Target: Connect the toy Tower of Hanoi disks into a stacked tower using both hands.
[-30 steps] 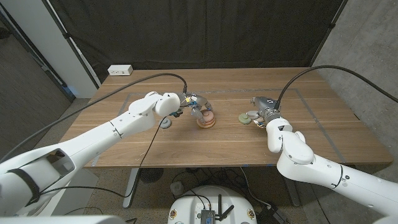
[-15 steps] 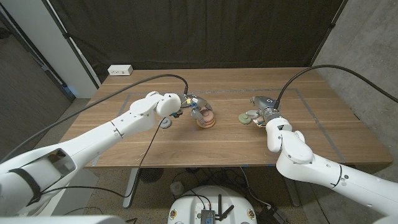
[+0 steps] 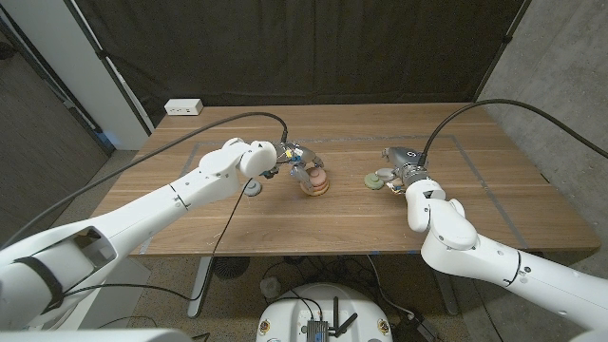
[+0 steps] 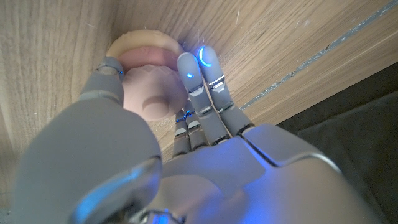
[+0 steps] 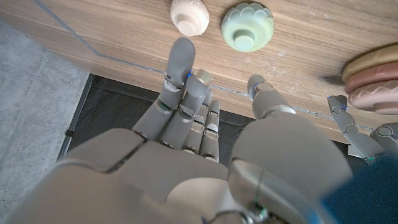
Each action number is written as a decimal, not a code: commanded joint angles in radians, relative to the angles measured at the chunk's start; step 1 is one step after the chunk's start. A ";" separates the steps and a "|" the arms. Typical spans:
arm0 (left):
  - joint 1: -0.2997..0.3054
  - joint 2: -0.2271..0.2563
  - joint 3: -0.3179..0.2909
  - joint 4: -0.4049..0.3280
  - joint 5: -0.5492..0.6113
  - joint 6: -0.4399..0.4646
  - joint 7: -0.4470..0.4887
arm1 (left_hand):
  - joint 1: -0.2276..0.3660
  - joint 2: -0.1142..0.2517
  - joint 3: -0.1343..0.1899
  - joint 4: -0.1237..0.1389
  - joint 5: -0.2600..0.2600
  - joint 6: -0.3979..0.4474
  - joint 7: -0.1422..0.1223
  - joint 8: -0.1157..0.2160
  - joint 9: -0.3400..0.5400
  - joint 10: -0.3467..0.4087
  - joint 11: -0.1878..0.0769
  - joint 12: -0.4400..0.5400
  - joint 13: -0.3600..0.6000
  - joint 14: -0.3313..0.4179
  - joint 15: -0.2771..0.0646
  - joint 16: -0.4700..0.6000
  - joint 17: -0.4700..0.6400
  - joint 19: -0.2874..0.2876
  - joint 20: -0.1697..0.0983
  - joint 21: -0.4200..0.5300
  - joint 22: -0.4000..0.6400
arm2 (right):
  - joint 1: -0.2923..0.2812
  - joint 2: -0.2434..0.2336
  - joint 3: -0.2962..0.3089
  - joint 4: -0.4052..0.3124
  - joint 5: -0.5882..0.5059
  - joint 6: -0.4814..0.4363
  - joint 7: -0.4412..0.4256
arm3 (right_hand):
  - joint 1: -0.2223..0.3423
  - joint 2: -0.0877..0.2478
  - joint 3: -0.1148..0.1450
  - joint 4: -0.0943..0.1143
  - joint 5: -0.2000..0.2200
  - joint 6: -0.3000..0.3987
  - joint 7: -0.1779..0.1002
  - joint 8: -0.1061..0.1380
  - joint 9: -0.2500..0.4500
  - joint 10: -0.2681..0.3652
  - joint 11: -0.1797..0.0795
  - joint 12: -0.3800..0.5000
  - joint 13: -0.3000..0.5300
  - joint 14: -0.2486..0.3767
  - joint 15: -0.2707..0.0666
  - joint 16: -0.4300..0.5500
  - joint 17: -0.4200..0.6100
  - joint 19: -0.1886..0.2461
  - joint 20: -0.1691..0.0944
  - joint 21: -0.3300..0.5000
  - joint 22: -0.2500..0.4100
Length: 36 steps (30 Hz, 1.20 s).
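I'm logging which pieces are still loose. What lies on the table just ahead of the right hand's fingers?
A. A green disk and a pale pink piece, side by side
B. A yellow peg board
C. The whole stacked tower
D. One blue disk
A: the right wrist view shows a green disk and a pale pink piece lying side by side beyond the right hand, which holds nothing.

You've got a wooden table (image 3: pixel 285 228), black curtain (image 3: pixel 285 47) up top, grey wall (image 3: pixel 560 57) upper right.

We see a partly built tower (image 3: pixel 315 183) of tan and pink disks mid-bench; a green disk (image 3: pixel 374 179) and a pale pink piece (image 5: pixel 190 17) lie apart to its right.
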 commanded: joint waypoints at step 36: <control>0.249 0.193 -0.217 -0.242 -0.107 0.230 0.120 | -0.003 0.020 0.002 -0.011 -0.007 0.079 -0.005 0.040 -0.004 0.069 -0.013 0.046 -0.006 0.012 -0.102 0.013 0.006 0.014 -0.137 0.008 0.003 | 0.016 0.045 0.047 0.061 0.054 0.120 -0.013 | 0.001 -0.005 0.008 0.003 0.010 0.059 -0.017 0.024 0.026 0.015 0.000 0.001 0.013 0.007 -0.021 0.005 0.002 0.004 -0.052 -0.001 0.001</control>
